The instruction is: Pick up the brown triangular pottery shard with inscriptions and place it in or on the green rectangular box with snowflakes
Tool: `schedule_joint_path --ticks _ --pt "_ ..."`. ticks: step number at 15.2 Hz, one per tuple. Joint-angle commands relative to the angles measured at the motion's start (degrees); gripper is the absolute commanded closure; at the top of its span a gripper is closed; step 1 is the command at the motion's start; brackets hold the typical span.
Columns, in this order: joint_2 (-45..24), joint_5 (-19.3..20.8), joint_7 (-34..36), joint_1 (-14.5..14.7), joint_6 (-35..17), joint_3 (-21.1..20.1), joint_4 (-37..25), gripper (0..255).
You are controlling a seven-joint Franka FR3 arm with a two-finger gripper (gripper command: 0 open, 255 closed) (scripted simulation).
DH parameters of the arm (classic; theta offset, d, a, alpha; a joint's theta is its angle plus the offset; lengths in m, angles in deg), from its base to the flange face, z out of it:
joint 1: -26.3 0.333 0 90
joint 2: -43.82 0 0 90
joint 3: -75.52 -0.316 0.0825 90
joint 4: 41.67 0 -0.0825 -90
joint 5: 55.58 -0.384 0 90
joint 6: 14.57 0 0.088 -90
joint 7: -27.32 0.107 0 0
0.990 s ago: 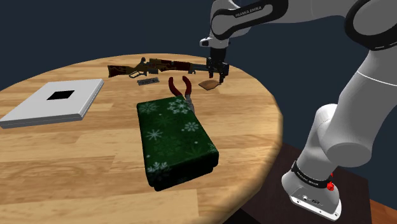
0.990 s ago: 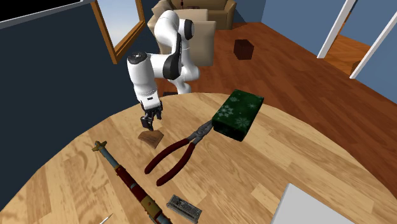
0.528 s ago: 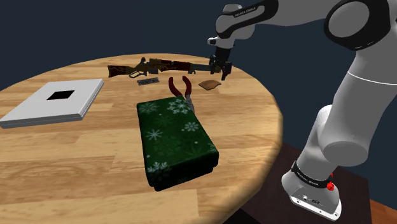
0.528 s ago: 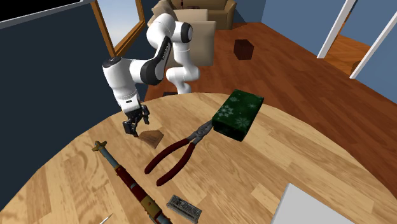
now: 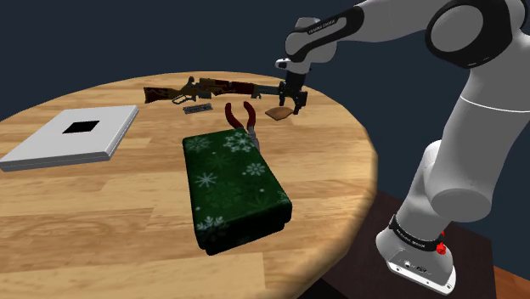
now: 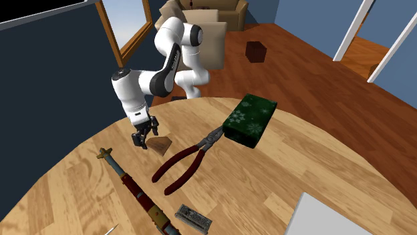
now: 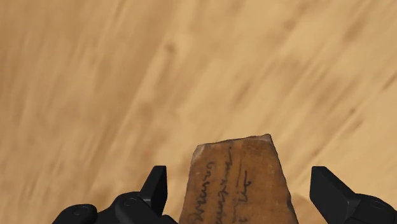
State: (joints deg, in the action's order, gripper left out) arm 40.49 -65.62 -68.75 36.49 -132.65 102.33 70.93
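- Black gripper (image 5: 297, 101) (image 6: 142, 140): you have its two fingers (image 7: 156, 184) standing well apart, clasping nothing.
- Between them in the wrist view lies the shard (image 7: 235, 184), brown with dark handwriting. It is about midway between the two fingers, and neither touches it.
- The shard (image 5: 279, 112) (image 6: 159, 143) rests flat on the wooden table (image 5: 102, 204). In the shoulder view the gripper hangs just at its 1 o'clock.
- In the same view the red-handled pliers (image 5: 242, 116) lie at the shard's 9 o'clock, close by.
- The rifle (image 5: 204, 88) stretches off at the shard's 10 o'clock, with a small grey part (image 5: 197, 108) just beside it on the near side.
- The green box (image 5: 233, 183) with white snowflakes sits at the shard's 7 o'clock, well apart from it. The plier jaws point at its nearest corner.
- In the second exterior view the box (image 6: 250, 119) is at the shard's 2 o'clock, with the pliers (image 6: 187, 160) between them.
- At the table's 9 o'clock side in the shoulder view you see a flat white slab (image 5: 72, 134) with a black square on top.
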Motion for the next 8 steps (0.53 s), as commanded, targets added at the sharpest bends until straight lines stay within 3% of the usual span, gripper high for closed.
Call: schedule_joint_path --ticks 1,5,6,8 --pt "0.0 0.0 0.0 0.0 -0.2 0.0 0.1 0" --pt "0.0 0.0 0.0 0.0 -0.2 0.0 0.1 0" --pt "0.0 0.0 0.0 0.0 -0.2 0.0 0.1 255" --pt "0.0 0.0 0.0 0.0 -0.2 0.0 0.1 255"
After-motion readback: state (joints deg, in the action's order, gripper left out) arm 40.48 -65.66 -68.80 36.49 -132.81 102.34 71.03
